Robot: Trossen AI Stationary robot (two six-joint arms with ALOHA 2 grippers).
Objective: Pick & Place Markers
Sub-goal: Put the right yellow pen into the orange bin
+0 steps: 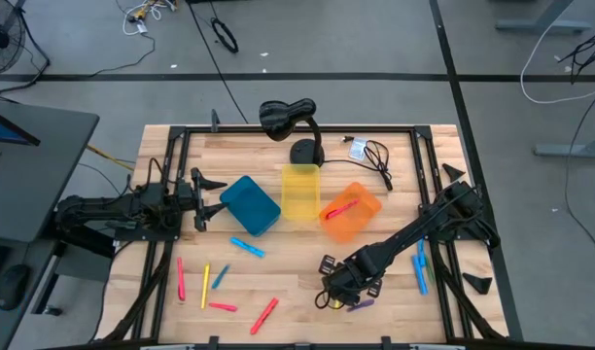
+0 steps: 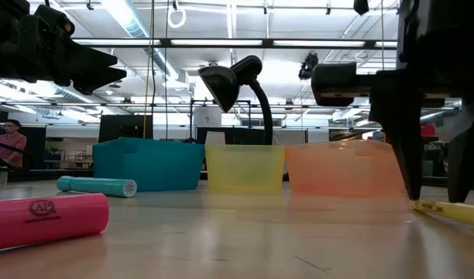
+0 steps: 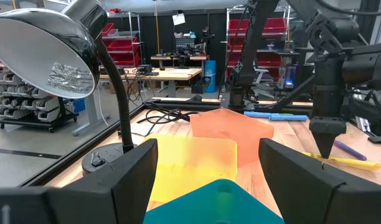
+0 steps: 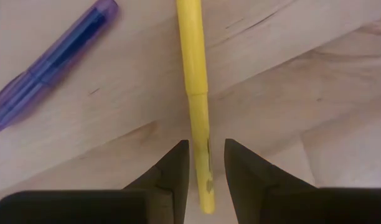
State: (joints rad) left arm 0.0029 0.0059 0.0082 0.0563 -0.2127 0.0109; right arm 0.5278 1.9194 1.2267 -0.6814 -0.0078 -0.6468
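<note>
Slim yellow marker (image 4: pixel 197 93) between right hand's (image 4: pixel 203 165) parted dark fingers, not yet gripped, left hand (image 3: pixel 206 162) spread open over wood-plank table (image 1: pixel 297 292)

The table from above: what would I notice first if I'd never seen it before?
Three bright bins sit in a row mid-table: a blue bin, a yellow bin and an orange bin with a pink marker inside. A black desk lamp leans over them. Near the front edge, the right gripper points straight down with its fingers either side of a yellow marker, a purple marker beside it.
</note>
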